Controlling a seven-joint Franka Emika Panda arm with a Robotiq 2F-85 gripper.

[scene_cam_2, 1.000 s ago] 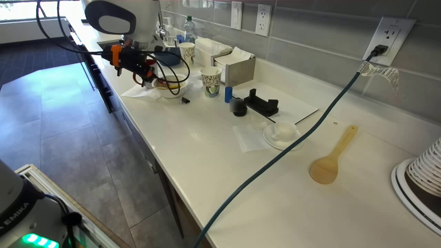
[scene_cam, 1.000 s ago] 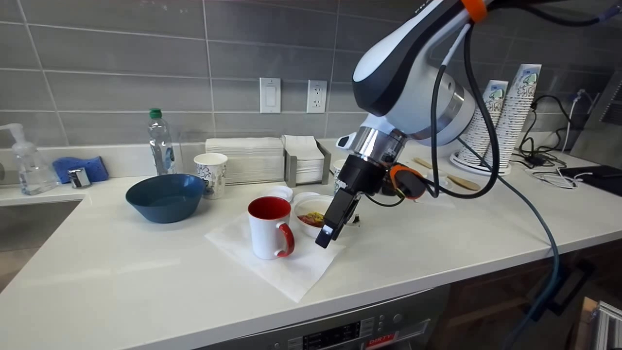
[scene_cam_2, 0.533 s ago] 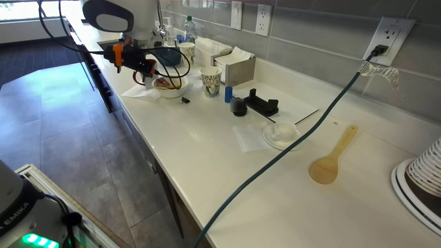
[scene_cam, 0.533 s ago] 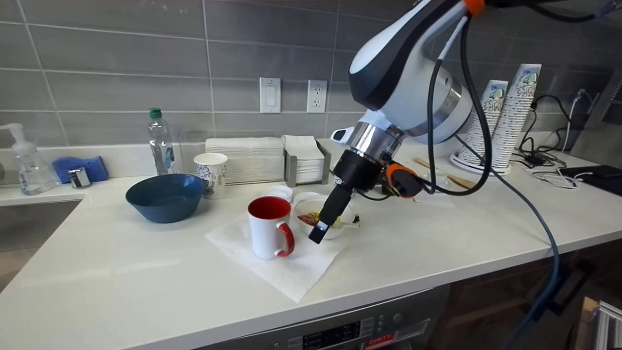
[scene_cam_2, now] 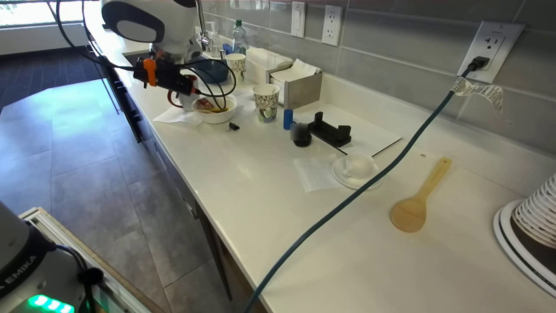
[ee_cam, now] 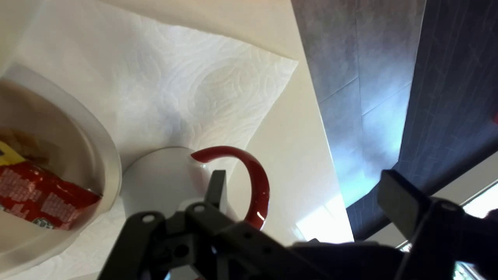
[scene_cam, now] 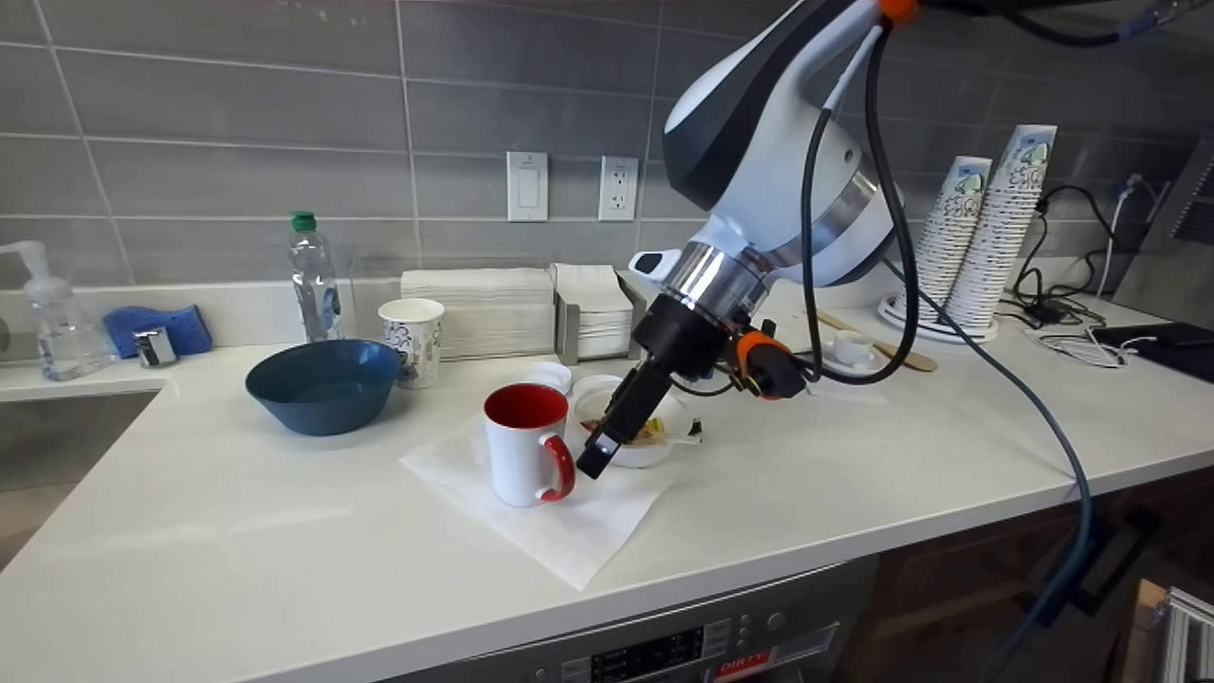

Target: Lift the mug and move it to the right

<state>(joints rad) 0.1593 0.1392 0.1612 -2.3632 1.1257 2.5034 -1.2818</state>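
The mug [scene_cam: 517, 465] is white outside with a red inside and a red handle. It stands upright on a paper towel [scene_cam: 579, 550] on the counter, also in an exterior view [scene_cam_2: 187, 102], partly behind the gripper. My gripper [scene_cam: 592, 461] is just beside the handle, pointing down at a slant. In the wrist view the gripper [ee_cam: 307, 192] is wide open with nothing between the fingers. One finger overlaps the handle loop of the mug [ee_cam: 159, 182], and the other is far out to the side past the handle. Whether that finger touches the handle cannot be told.
A white bowl with food wrappers [scene_cam: 645, 453] sits right beside the mug, under the gripper. A blue bowl [scene_cam: 322, 389], a paper cup [scene_cam: 413, 341] and a napkin holder [scene_cam: 596, 313] stand behind. A small white cup on a saucer [scene_cam_2: 359, 166] and a wooden spoon [scene_cam_2: 410, 213] lie further along.
In an exterior view my gripper has moved left, from over the white bowl to close beside the mug's handle. The mug has not moved.
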